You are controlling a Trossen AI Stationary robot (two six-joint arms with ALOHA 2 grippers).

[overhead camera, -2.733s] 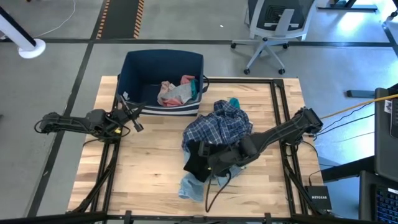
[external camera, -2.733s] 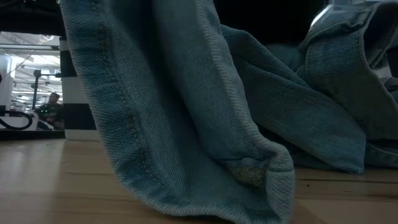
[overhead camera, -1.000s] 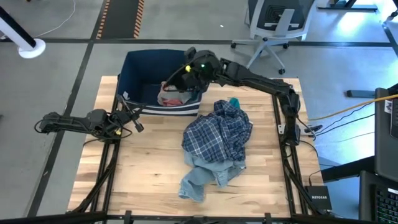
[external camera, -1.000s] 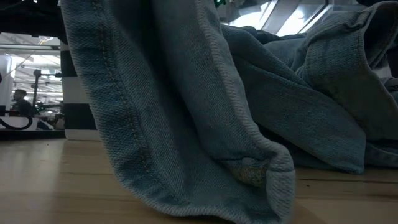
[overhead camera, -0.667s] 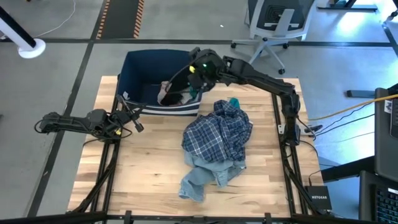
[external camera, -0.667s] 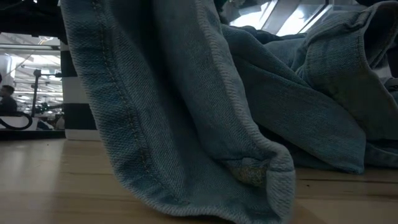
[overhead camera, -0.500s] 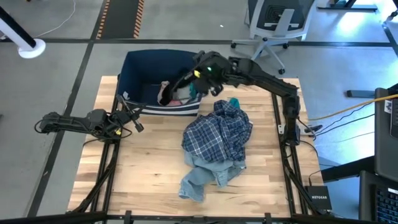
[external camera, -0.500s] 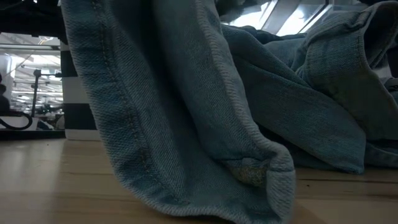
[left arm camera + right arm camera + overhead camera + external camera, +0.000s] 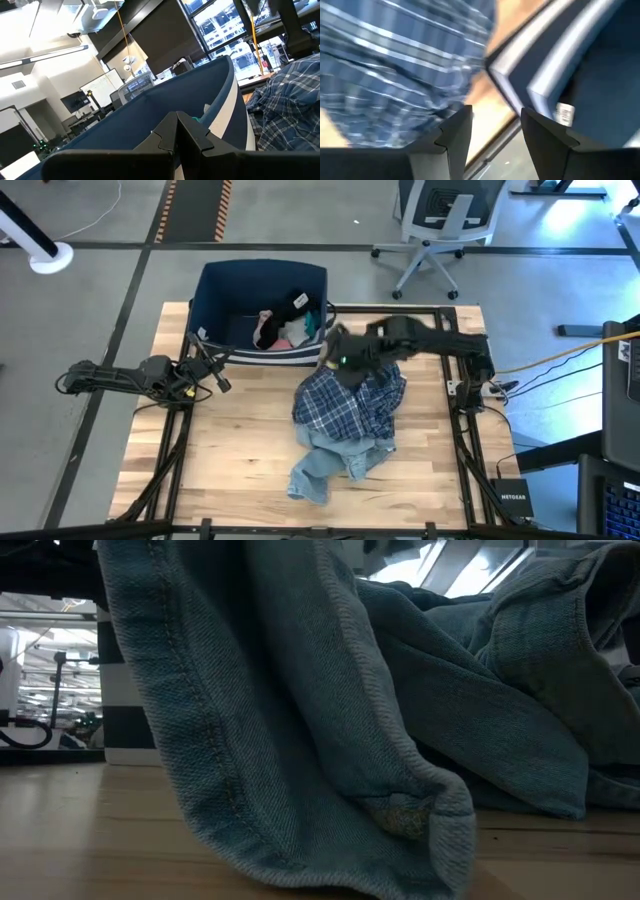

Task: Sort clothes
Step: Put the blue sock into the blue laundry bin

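The dark navy bin (image 9: 262,280) stands at the table's far edge. In it lie a white shirt (image 9: 268,332), a pink top (image 9: 298,334) and, on top, the black piece (image 9: 291,307). The blue plaid shirt (image 9: 350,402) lies heaped on the light-blue jeans (image 9: 318,470) at mid-table. The jeans fill the low view (image 9: 330,720). My right gripper (image 9: 332,355) is open and empty over the plaid shirt's far edge (image 9: 395,60), beside the bin's near corner (image 9: 530,85). My left gripper (image 9: 177,137) is shut at the table's left, near the bin. My right arm hides the small teal item.
An office chair (image 9: 440,220) stands on the floor beyond the table's far right corner. Bare wood (image 9: 230,450) lies left of the heap. The table's black frame rails (image 9: 450,380) run along its right side.
My right gripper carried the black piece from the heap to above the bin and let it go; the piece now lies in the bin on the other clothes. The gripper then swung back toward the near right and came down over the plaid shirt's far edge.
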